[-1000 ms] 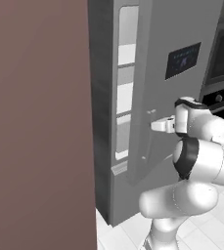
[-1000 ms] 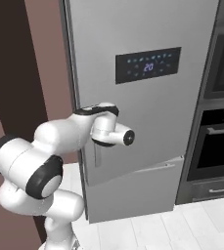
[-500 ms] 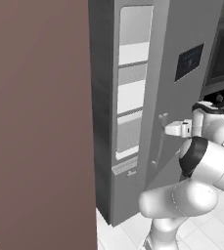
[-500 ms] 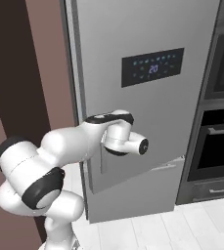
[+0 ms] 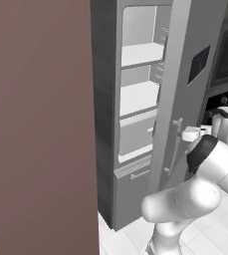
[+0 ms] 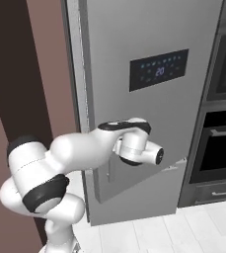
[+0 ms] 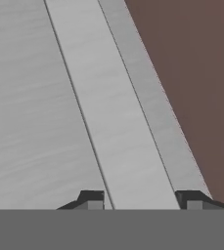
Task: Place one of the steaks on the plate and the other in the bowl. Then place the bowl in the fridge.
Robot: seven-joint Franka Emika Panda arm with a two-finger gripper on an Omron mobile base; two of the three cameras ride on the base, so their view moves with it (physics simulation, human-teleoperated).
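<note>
We see the tall grey metal fridge point(image 5: 135, 99) with its door point(image 5: 185, 74) swung partly open in the left base view, so that the white inner shelves point(image 5: 140, 52) and a pale drawer point(image 5: 135, 132) show in the gap between the cabinet and the door's edge. The door's long grey vertical handle point(image 7: 128, 127) runs from about 11 o'clock down toward 6 o'clock in the hand view, and our claw point(image 7: 140, 199) sits astride it, one dark fingertip point(image 7: 91, 197) on each side of the bar with the jaws parted; we cannot tell whether the tips actually press on the handle. In the left base view the hand sits at about 3 o'clock, its pale end right against the door handle point(image 5: 176, 144). In the right base view the white arm point(image 6: 80, 153) reaches from 8 o'clock to the middle, its wrist lying against the door front below the dark display panel point(image 6: 159, 69), which glows with small blue figures. A brown wall panel point(image 5: 36, 124) fills the side at 9 o'clock in the left base view, and a dark wall oven point(image 6: 218, 143) stands at 3 o'clock beside the fridge in the right base view, above a pale tiled floor point(image 6: 173, 232).
</note>
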